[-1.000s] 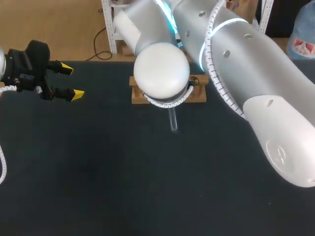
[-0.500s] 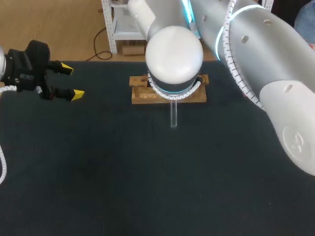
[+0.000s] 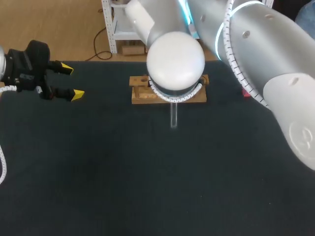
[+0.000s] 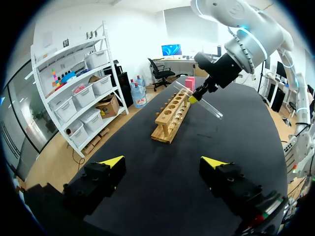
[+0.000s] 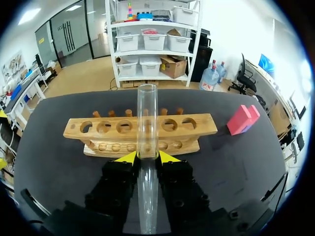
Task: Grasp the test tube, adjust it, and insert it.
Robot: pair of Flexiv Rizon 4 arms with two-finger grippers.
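1. Two arms are working over the dark table [image 3: 98, 172]. The right arm [image 3: 256, 54] is coming in from the 2 o'clock corner, and its big white joint is covering the middle of the wooden rack [image 3: 140, 96] from above.
2. From its own wrist camera, the right gripper [image 5: 147, 157] is pinching the test tube [image 5: 146, 123] partway along its length. Both yellow tips are pressing on the glass from opposite sides, spread only as wide as the tube itself.
3. In that same view the clear tube is running straight out ahead of the fingers, crossing in front of the rack's middle holes.
4. From overhead, the tube's rounded end is poking out from under the white joint toward 6 o'clock, just beside the rack's near edge.
5. Seen from the left wrist, the tube is hanging tilted in the air beside the rack, not sitting in any hole.
6. The rack is lying at about 12 o'clock on the table, its row of round holes facing up.
7. Over at 10 o'clock, the left gripper [image 3: 72, 81] is hovering well apart from the rack, its fingers spread wide and gripping nothing.
8. At the rack's 3 o'clock end, a small pink block [image 5: 242, 119] is sitting near it but not touching.
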